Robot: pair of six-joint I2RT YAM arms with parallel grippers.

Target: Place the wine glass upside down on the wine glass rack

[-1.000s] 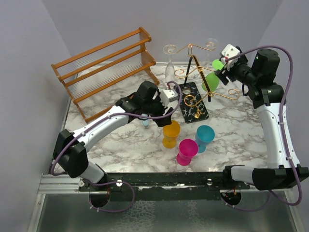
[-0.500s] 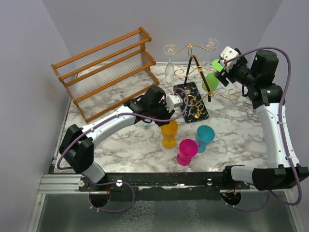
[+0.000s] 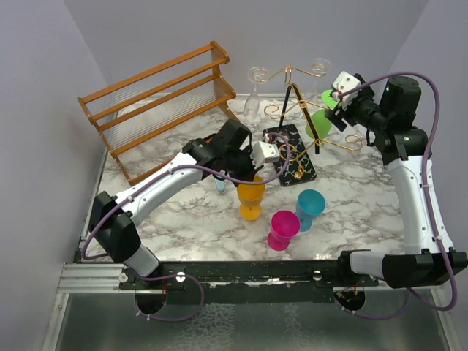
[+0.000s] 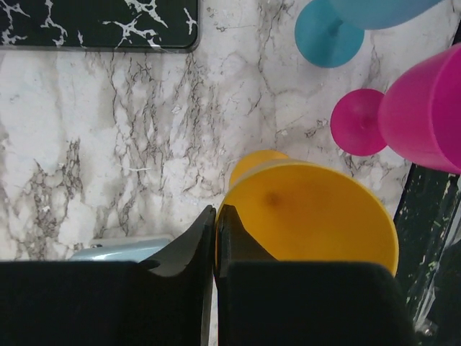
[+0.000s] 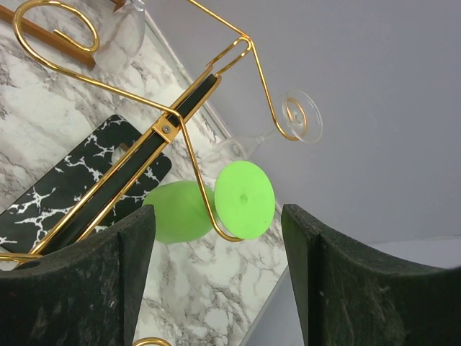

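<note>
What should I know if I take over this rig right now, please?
Left end effector: shut on the rim of the orange glass.
Right end effector: open, facing the green glass, not touching it.
Done: green glass and two clear glasses hang upside down on the wine glass rack.
To do: hang the orange glass, then the pink glass and teal glass standing on the table.

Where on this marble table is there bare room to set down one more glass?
Two patches are free: the front-left marble between the left arm and the near edge, and the right side between the teal plastic glass and the right arm. The centre is crowded: yellow plastic glass, pink plastic glass, the rack's black white-veined base.
</note>
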